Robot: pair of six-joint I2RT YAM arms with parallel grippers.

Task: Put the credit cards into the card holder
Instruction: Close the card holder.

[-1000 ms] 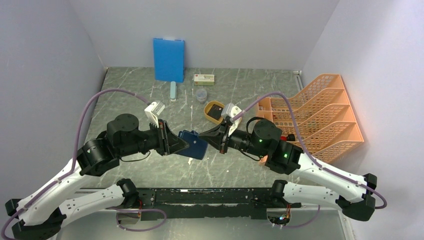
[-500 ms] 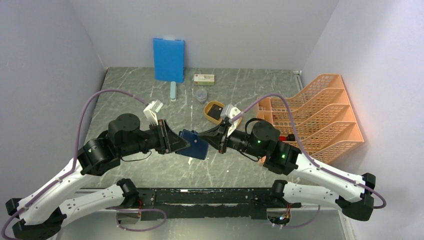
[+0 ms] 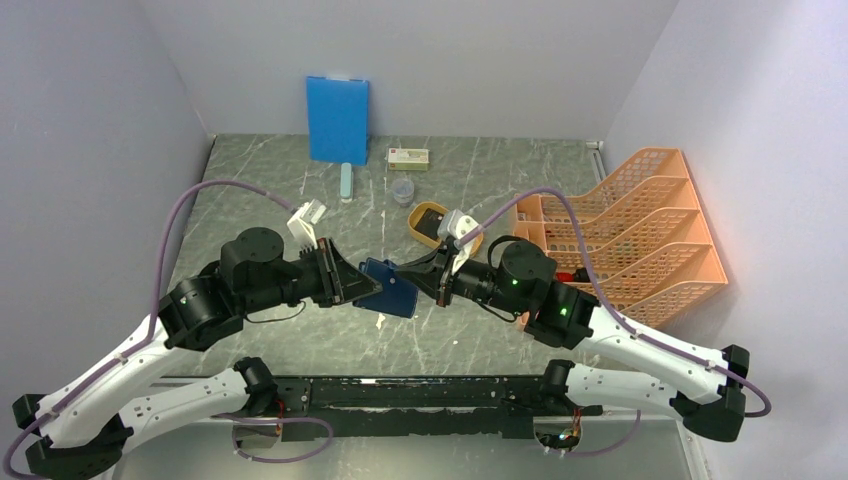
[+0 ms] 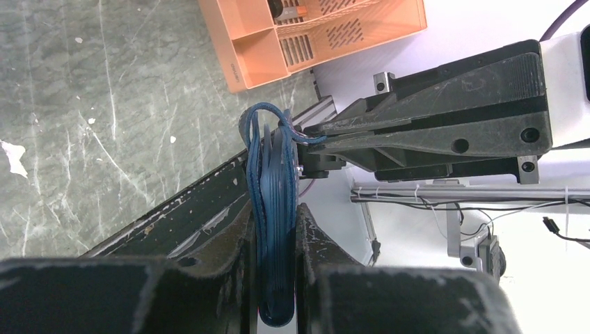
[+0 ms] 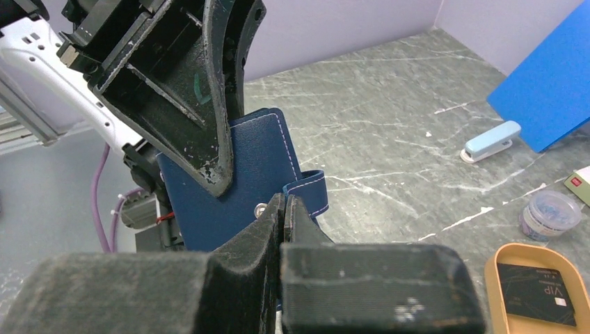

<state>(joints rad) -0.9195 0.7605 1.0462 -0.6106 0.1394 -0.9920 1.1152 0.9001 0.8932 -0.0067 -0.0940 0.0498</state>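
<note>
Broadly, the orange file rack stands on the table to the right of the yellow-orange oval tray. One of its slots holds a small dark and orange thing too cut off to name. Next in size, the card holder hangs clear of the table, folded, a little nearer the arms than the oval tray and to its left. It looks light and soft, a stitched case that will flex and may slide in a loose grip, so the flat covers are the place to clamp and the clasp tab the place to pull. The left fingers pinch it across both covers. The right fingers are pressed together with their tip at the tab, and I cannot tell whether any strap is caught between them. The oval tray holds one dark card marked VIP; it is thin and stiff, probably slippery, and best lifted by an edge. Just beyond the tray, a small clear tub holds something blue.
</note>
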